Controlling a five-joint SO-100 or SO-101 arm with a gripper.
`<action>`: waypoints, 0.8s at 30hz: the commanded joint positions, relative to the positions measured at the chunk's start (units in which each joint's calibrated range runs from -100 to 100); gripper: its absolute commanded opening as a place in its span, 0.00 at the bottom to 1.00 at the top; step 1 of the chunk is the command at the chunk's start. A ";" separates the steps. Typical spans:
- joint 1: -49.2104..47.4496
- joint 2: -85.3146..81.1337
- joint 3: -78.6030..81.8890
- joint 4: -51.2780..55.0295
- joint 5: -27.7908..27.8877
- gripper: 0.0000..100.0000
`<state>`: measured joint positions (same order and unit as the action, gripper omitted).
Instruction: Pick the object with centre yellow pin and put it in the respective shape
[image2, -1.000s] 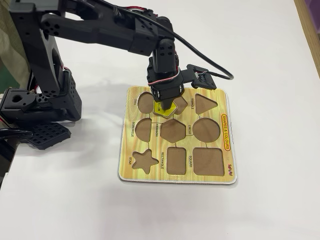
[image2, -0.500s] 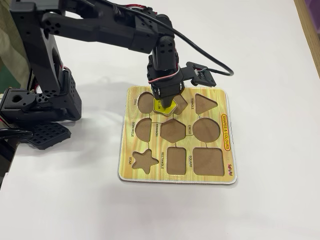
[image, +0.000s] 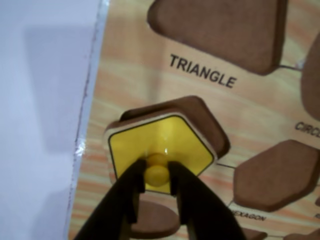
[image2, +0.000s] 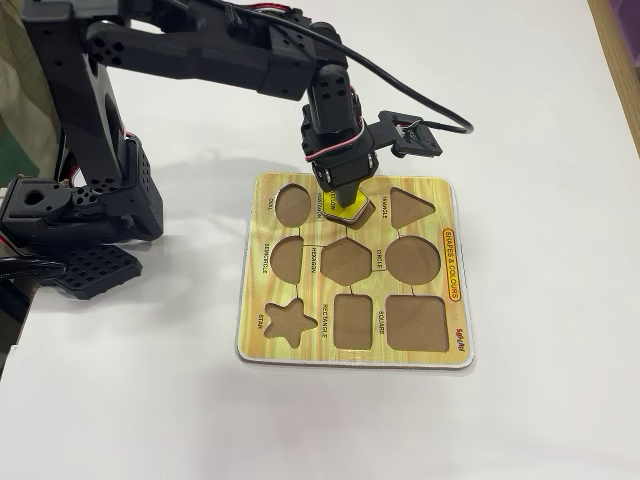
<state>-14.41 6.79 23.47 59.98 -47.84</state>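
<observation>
The pentagon (image: 162, 142) is a flat yellow piece with a round yellow knob (image: 157, 172) at its middle, and it sits over the pentagon recess (image: 202, 120) of the board (image: 135, 75), offset from it: in the wrist view the brown floor of the recess shows along the piece's upper and right sides, so the piece is not yet seated. The offset suggests that it is being lined up, with its corners not quite matched to the hole. The gripper (image: 157, 175) is clamped on the knob, one dark finger (image: 127, 192) on each side of it, entering the wrist view from the bottom edge; gripping the knob rather than the thin plate is probably the only grasp that leaves the piece's edges free to drop into the recess. In the fixed view the gripper (image2: 342, 196) points nearly straight down at the board's top row, the pentagon (image2: 350, 208) just below its tips, between the oval hole (image2: 291, 203) and the triangle hole (image2: 410, 206). Whether the piece rests on the board's rim or hangs just above it cannot be told. Every other recess in sight is empty. The next move likely calls for a small shift toward the exposed side of the recess before letting go.
</observation>
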 joint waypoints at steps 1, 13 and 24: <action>0.73 -0.59 -2.70 -0.86 0.25 0.01; 2.98 -0.59 -2.34 -1.12 0.46 0.01; 2.98 -0.59 -2.70 -1.12 0.46 0.01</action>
<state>-11.23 6.87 23.47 59.30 -47.53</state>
